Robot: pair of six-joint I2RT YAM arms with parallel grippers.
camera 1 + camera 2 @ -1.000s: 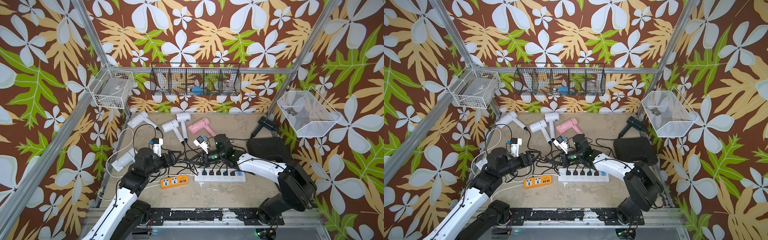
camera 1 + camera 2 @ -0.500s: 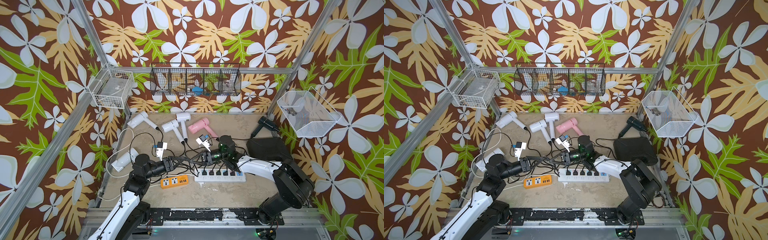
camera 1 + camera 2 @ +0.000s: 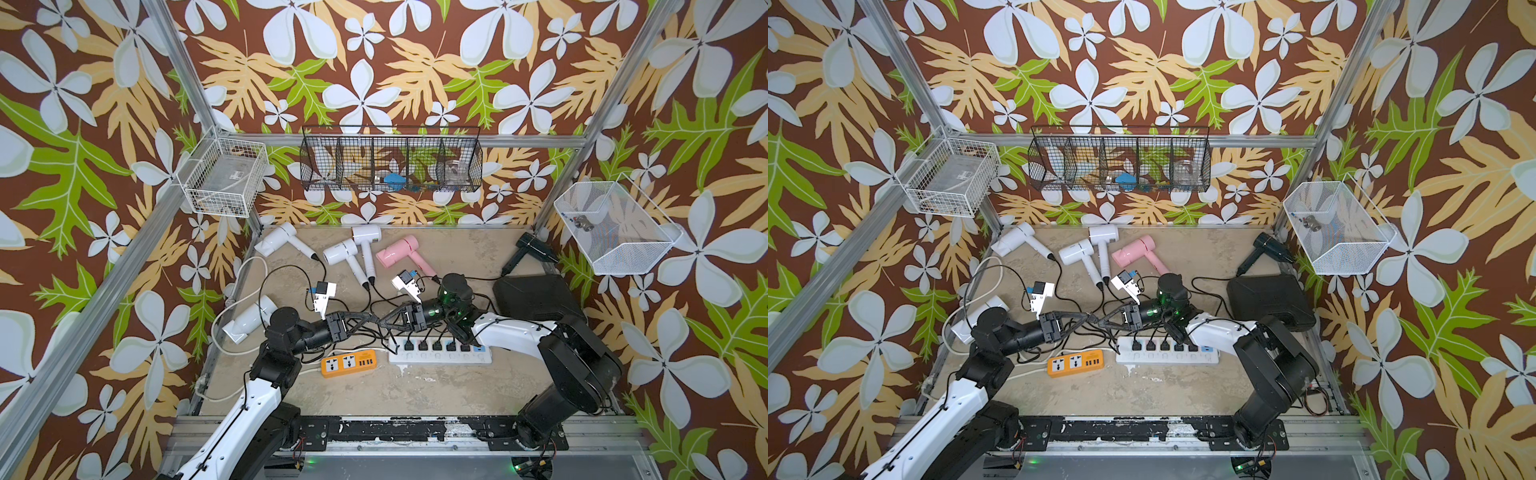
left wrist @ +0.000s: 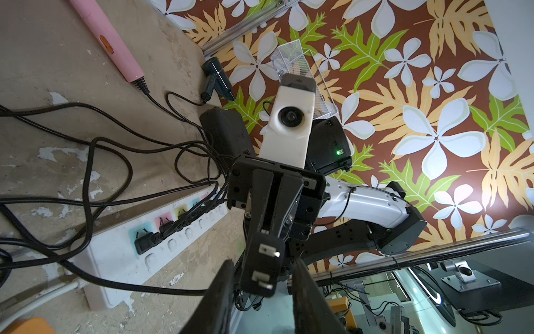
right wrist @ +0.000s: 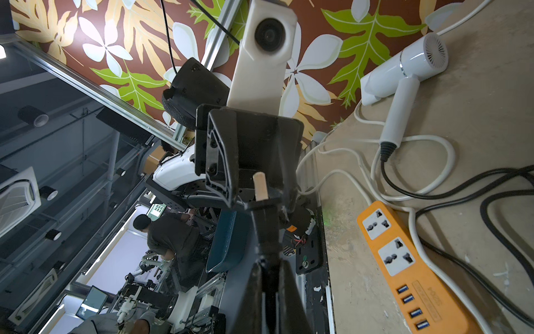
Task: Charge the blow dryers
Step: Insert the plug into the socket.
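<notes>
Handover at the middle of the top views: the right gripper [image 3: 387, 322] is pinched tight on a black plug [image 4: 260, 260] with its prongs bare. The left gripper [image 3: 371, 319] has its fingers [image 4: 306, 295] spread either side of the plug, not quite touching it as far as I can make out from the left wrist view. The plug looks small, hard and light, but its thin cord will drag, so I'd take it across the flat body, clear of the prongs. Which of the blow dryers [image 3: 365, 239] it belongs to I can't trace. Three white ones, the pink dryer [image 3: 397, 253] and the black dryer [image 3: 532, 246] lie across the upper part of the table, and a fourth white one lies at the left edge. Just below the grippers sits the white power strip [image 3: 484, 358], with five plugs in and its right-end socket free. The orange power strip [image 3: 349, 362] lies to its left. Tangled black cords [image 4: 86, 188] cross the path, and a black case [image 3: 536, 297] crowds the right.
</notes>
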